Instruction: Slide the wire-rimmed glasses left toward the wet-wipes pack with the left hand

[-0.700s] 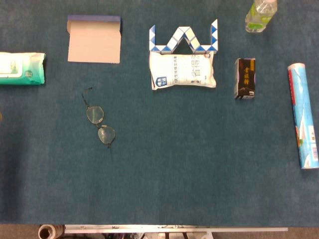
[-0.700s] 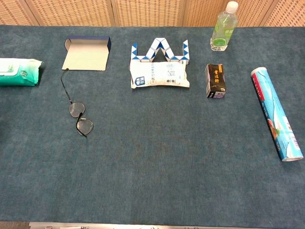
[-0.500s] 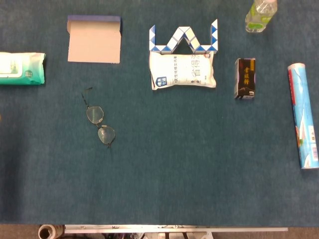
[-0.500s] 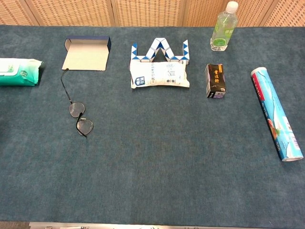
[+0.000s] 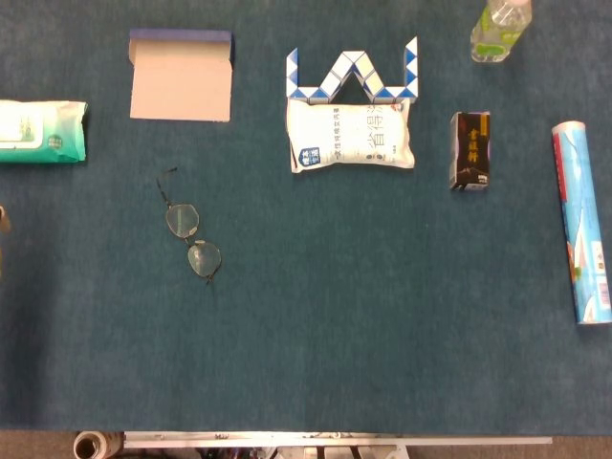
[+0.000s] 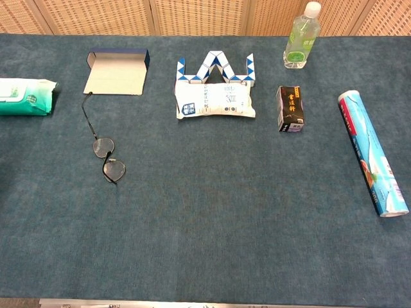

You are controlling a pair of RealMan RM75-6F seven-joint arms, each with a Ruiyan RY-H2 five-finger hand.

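neither hand shows plainly in either view; a faint tan sliver at the left edge of the head view is too little to identify, so how the fingers stand cannot be told.

the glasses (image 5: 191, 234) lie flat and untouched on the surface (image 5: 382, 316), below and to the right of the wipes pack (image 5: 42, 131) and well apart from it. they are thin dark wire with two small rounded clear lenses. their long axis runs diagonally, one lens up and left, the other down and right, and a slim temple arm reaches up toward the open box (image 5: 181, 76).

the wipes pack is a soft, glossy green-and-white pouch. the open box is flat card, tan inside with a blue rim. further right of the wipes pack sit a blue-and-white zigzag puzzle (image 5: 352, 75), a puffy white bag (image 5: 351, 136), a small dark carton (image 5: 470, 150), a clear bottle (image 5: 499, 29) and a long blue tube (image 5: 581, 218). the surface is a dark teal, felt-like cloth.
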